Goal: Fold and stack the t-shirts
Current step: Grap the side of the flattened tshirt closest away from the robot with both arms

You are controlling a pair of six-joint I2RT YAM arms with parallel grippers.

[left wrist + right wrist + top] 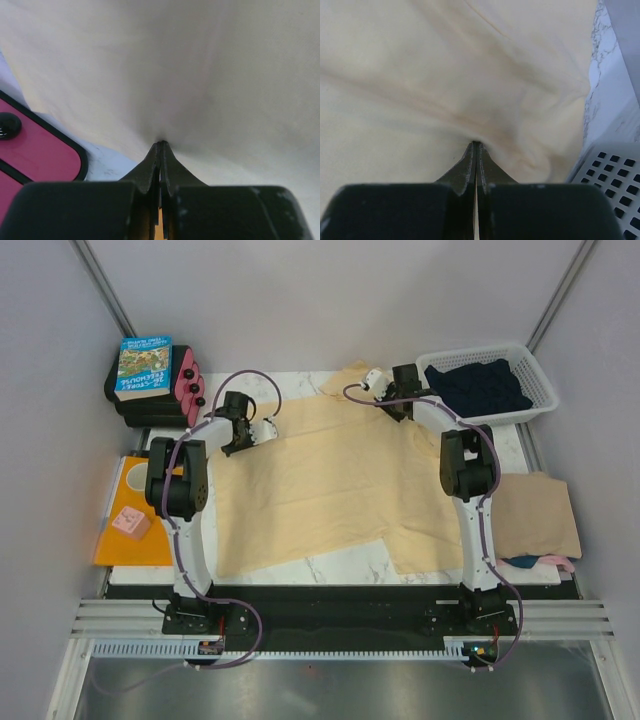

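Pinching cloth on both sides: the left gripper [161, 146] is pressing its jaws together on a small peak of the yellow shirt [330, 480] at the shirt's far left edge, and the cloth is fanning out taut from that nip. The right gripper [476, 145] is clamping a wrinkled fold of the same shirt at its far right edge, just beside the basket [541, 400]. The yellow shirt is lying spread over the middle of the table [340, 565], reaching from the far side toward the near edge. A navy shirt [478, 386] is sitting bunched in the basket at far right. A tan shirt [535, 515] is lying flat at the right, near the yellow one, with a sliver of pink shirt [557, 561] showing at its near edge. An orange sheet [120, 548] is lying at the left, and a book [145, 365] is resting on dark cases at far left.
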